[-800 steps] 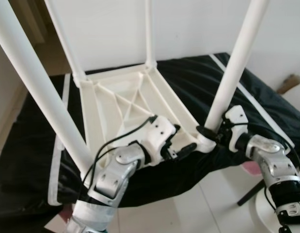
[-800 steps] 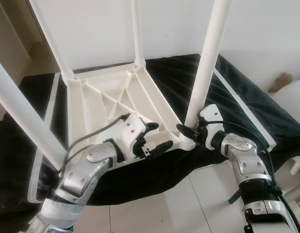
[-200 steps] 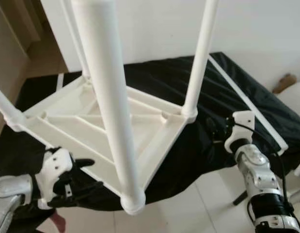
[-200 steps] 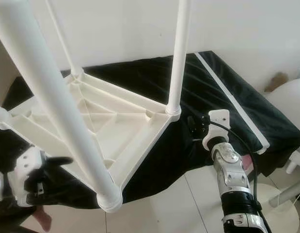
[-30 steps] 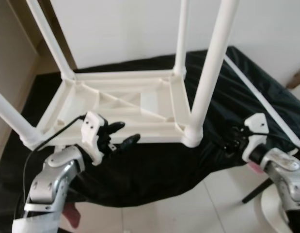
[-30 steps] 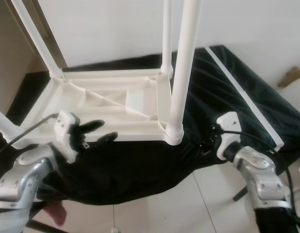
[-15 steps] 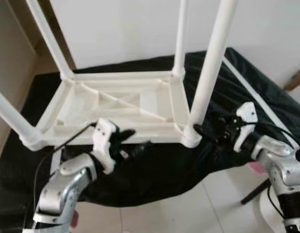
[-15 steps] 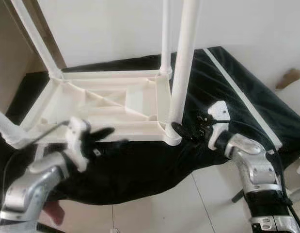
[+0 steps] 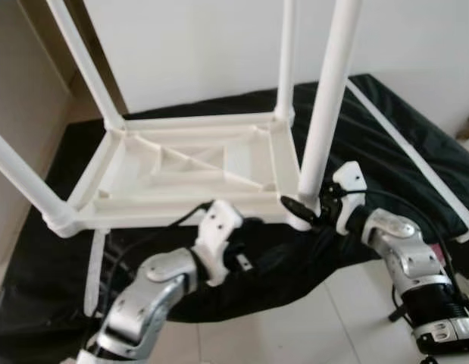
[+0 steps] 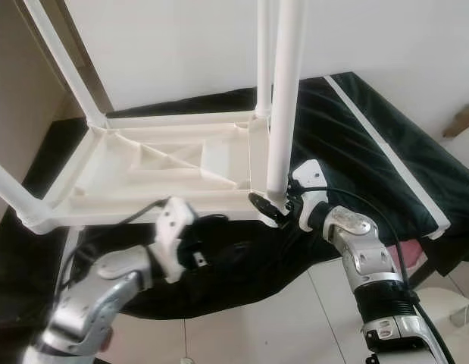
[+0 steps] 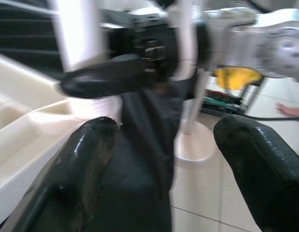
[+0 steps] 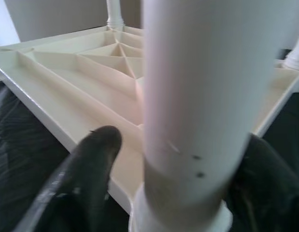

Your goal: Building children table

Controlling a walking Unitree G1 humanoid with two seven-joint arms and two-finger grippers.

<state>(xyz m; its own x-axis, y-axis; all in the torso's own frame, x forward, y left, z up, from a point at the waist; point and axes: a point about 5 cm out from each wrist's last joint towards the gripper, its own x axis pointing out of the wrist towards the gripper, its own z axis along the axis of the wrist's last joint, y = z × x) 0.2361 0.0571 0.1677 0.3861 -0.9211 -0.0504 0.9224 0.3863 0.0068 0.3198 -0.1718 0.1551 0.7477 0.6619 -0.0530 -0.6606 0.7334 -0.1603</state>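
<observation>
Between the fingers of the right claw (image 10: 270,206), the nearest leg (image 10: 286,98) of the upturned children's table (image 10: 166,171) is straddled just above its socket collar; the right wrist view shows one black finger (image 12: 89,166) on each side of the tube, though whether the pads are pressed against it cannot be told. The left claw (image 11: 163,159) is held parted and empty under the near rail of the tabletop, beside the right claw, with the dark cloth between its fingers.

The table lies underside up on another table draped in black sheeting (image 9: 386,129), all four legs standing.

Judgement: the leg is probably being seated or tightened. A grip low on the tube, close to the collar, should be kept, and the rail steadied by the left claw so the top is not dragged over the slippery cloth.

Tabletop: white moulded plastic, ribbed diagonally, matte. Legs: smooth round tubes, faintly glossy, likely to slip under twisting. Cloth: thin, creased, shiny.
</observation>
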